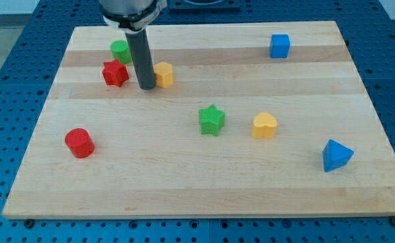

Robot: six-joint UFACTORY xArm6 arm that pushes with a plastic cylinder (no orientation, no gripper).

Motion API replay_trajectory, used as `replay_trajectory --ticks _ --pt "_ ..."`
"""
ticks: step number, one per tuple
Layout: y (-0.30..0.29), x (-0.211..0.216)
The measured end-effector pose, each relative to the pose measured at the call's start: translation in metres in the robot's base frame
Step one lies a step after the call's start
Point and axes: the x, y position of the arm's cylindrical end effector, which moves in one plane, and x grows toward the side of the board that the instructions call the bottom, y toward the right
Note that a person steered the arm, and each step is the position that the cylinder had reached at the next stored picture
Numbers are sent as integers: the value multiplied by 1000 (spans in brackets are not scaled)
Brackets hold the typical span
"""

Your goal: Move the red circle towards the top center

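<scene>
Wooden board (204, 175) carrying eight small coloured blocks

My tip (146, 87) down, rod upright.

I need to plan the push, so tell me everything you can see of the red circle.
The red circle is a short, plastic-looking cylinder standing upright on its flat end on the wooden board, near the view's left edge, toward the bottom. Nothing touches it. My tip is far off toward the view's top.
</scene>
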Motion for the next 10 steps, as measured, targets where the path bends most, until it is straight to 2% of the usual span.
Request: replay_trajectory --ticks 2,3,4,5,6,7,8,10 --pt "71 -11" --pt "70 4" --pt "70 69" --pt "50 163" --pt "-1 215" --pt "-61 213" --pt "-88 189" --pt "-119 177"
